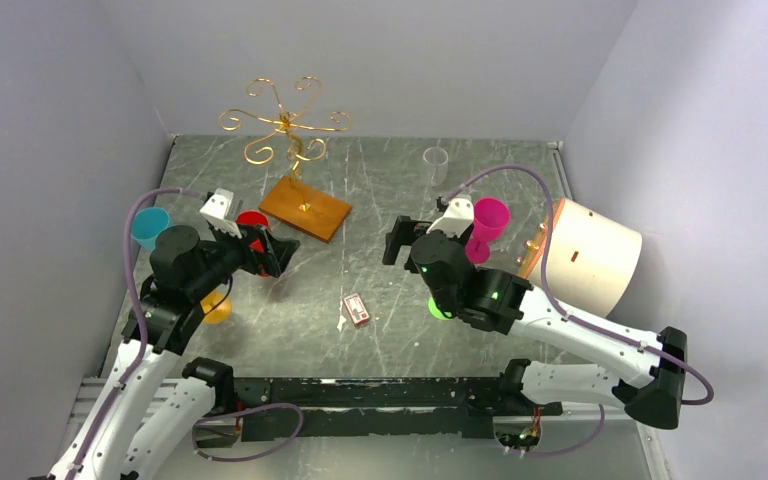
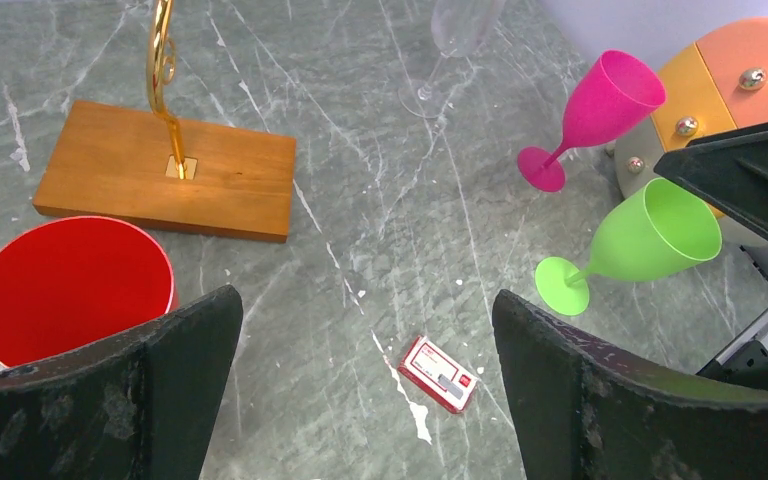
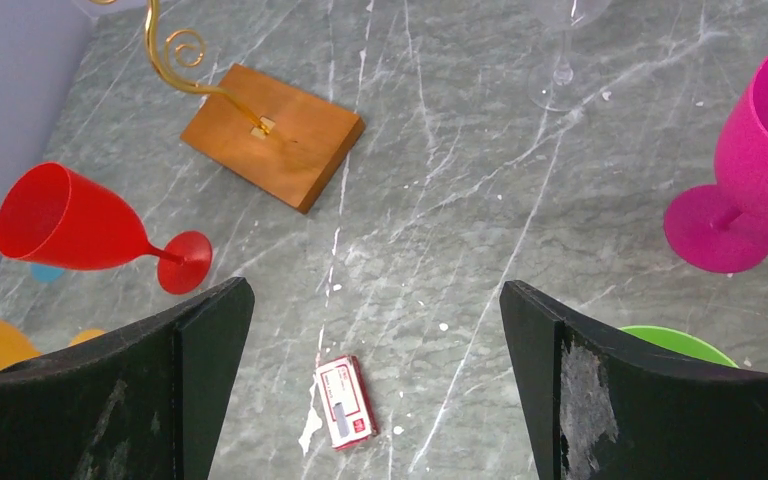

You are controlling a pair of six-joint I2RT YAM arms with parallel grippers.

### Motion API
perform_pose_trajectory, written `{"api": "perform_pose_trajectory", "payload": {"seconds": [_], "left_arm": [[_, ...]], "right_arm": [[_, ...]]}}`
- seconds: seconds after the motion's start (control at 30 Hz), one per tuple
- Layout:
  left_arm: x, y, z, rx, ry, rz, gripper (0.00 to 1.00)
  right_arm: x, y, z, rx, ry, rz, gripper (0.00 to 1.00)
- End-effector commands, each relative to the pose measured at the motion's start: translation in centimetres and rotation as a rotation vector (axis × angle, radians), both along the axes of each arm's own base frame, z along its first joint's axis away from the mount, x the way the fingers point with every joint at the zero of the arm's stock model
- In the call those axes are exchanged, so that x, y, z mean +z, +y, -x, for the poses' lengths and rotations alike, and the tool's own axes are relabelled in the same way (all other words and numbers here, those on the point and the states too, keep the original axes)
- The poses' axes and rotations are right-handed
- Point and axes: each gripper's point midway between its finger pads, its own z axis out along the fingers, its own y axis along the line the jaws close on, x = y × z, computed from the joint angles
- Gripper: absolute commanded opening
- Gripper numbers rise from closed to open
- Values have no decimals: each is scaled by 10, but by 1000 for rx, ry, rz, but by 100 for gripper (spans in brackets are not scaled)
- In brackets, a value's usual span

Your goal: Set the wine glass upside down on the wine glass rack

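The wine glass rack [image 1: 285,122] is a gold wire stand on a brown wooden base [image 1: 305,208] at the back left; its base also shows in the left wrist view [image 2: 165,170] and the right wrist view [image 3: 275,135]. A clear wine glass [image 1: 436,160] stands upright at the back centre. A red glass [image 1: 252,220] stands just beside my left gripper [image 1: 275,250], which is open and empty [image 2: 365,310]. My right gripper [image 1: 395,240] is open and empty [image 3: 377,300], next to a pink glass [image 1: 487,225]. A green glass [image 1: 438,308] is partly hidden under the right arm.
A teal glass [image 1: 149,226] and an orange glass [image 1: 216,308] stand by the left arm. A small red box [image 1: 357,309] lies on the table between the arms. A round white and orange container [image 1: 590,255] stands at the right wall.
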Motion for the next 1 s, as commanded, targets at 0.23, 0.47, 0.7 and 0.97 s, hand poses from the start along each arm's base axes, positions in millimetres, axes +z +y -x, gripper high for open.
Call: {"api": "perform_pose_trajectory", "payload": {"seconds": [0.23, 0.47, 0.7, 0.97], "left_arm": [[3, -2, 2, -16, -20, -6, 99], [3, 0, 2, -7, -22, -7, 99], [5, 2, 2, 3, -34, -7, 99], [7, 2, 2, 7, -39, -9, 99]], "right_arm": [[12, -4, -1, -33, -16, -16, 100], [4, -14, 2, -83, 39, 22, 100], [-27, -42, 11, -266, 173, 69, 73], [-56, -68, 17, -419, 254, 160, 49]]}}
